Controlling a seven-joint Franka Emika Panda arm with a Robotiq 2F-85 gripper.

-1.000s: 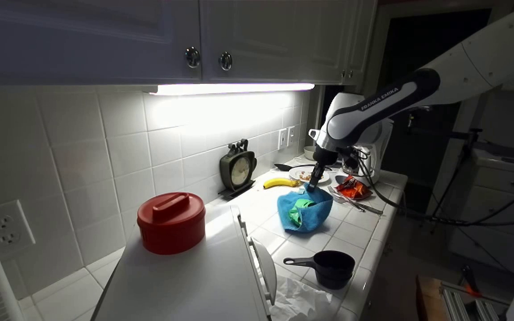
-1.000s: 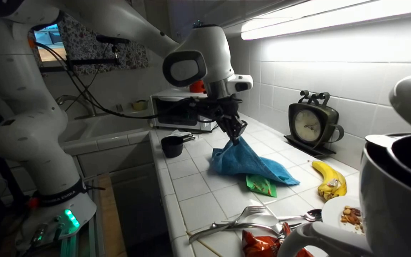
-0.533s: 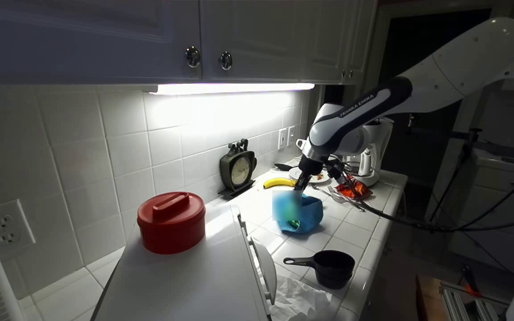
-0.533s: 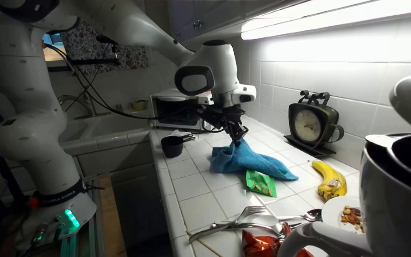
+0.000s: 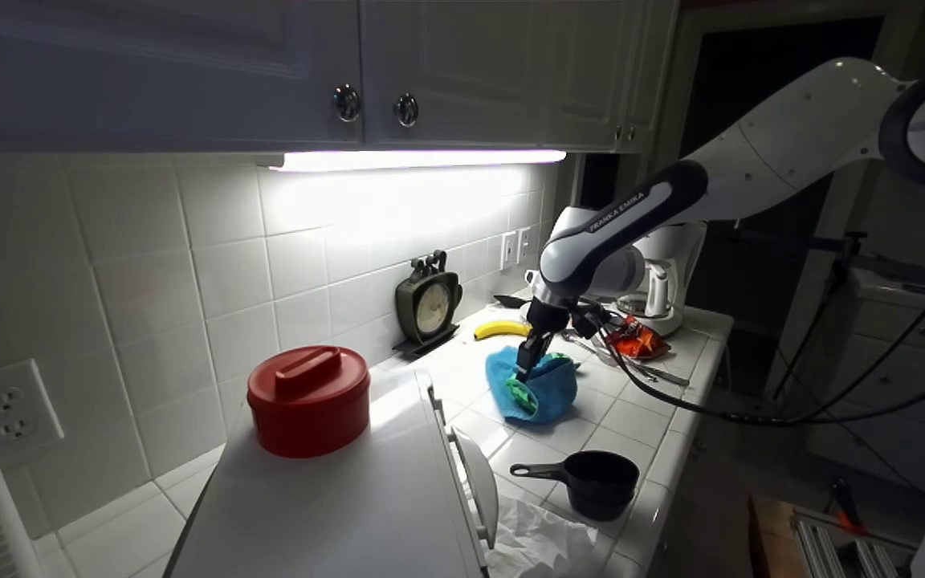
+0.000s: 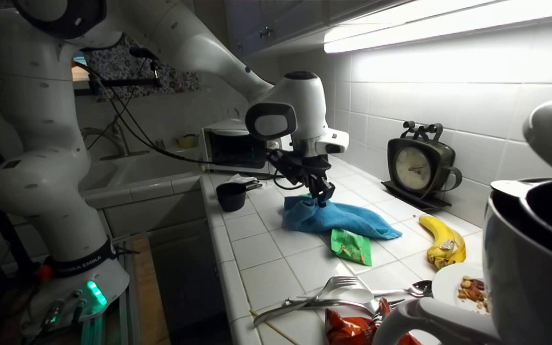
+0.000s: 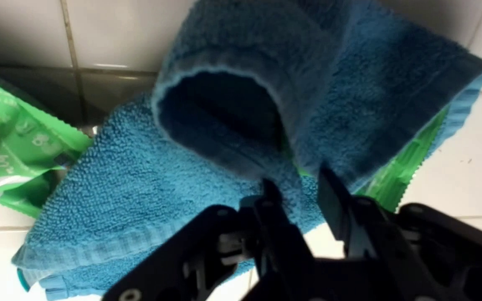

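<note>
A blue towel (image 6: 352, 218) lies crumpled on the white tiled counter; it also shows in an exterior view (image 5: 556, 399) and the wrist view (image 7: 153, 179). My gripper (image 7: 295, 179) is partly open, its fingers apart just over the towel's folds; I cannot tell whether the tips touch the cloth. It also shows low over the towel in both exterior views (image 5: 522, 373) (image 6: 324, 200). A green packet (image 6: 351, 247) pokes out from under the towel, at the left in the wrist view (image 7: 19, 146). Another green packet edge (image 7: 404, 167) shows under the towel's right side.
A black measuring cup (image 5: 601, 482), a banana (image 6: 441, 239), a clock-like scale (image 6: 419, 167), cutlery (image 6: 328, 297), a red packet (image 5: 635, 339) and a plate with nuts (image 6: 446, 282) surround the towel. A toaster oven (image 5: 350, 498) bears a red container (image 5: 310, 409).
My gripper has moved down and, in an exterior view, nearer the toaster oven. The towel's raised peak has sunk, and the cloth now lies lower below the fingers.
</note>
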